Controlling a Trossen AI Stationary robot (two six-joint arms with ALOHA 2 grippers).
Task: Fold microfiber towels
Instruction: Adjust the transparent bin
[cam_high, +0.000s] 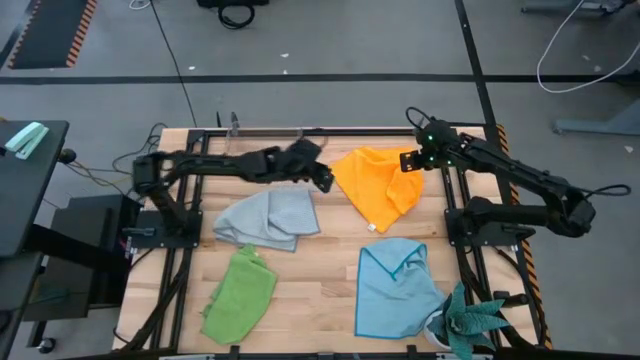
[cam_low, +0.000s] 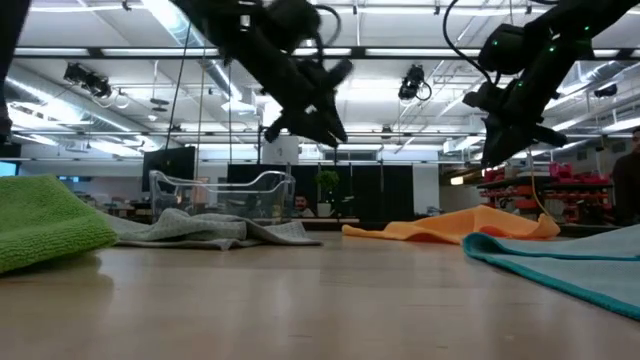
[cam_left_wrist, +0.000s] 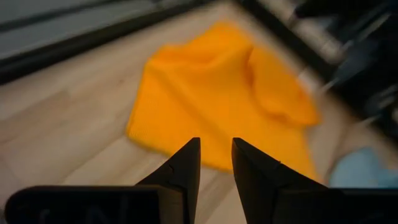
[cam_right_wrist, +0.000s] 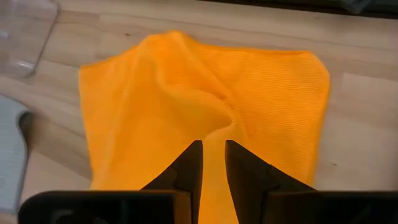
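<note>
Two dark, matte black six-joint arms with tubular links and bulky joint housings. Left end effector (cam_left_wrist: 214, 163): two black wedge-shaped fingers tapering to narrow tips, on a flat black crossbar behind them. Right end effector (cam_right_wrist: 212, 163): same black tapered fingers and crossbar. Green indicator lights glow just behind the right end effector; thin black cables loop along its arm.

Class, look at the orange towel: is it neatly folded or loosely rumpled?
Loosely rumpled. The orange towel lies on the table with creases and an uneven outline, no crisp fold edges.

orange-yellow towel (cam_left_wrist: 217, 99) beyond parted tool (cam_left_wrist: 216, 163)
</note>
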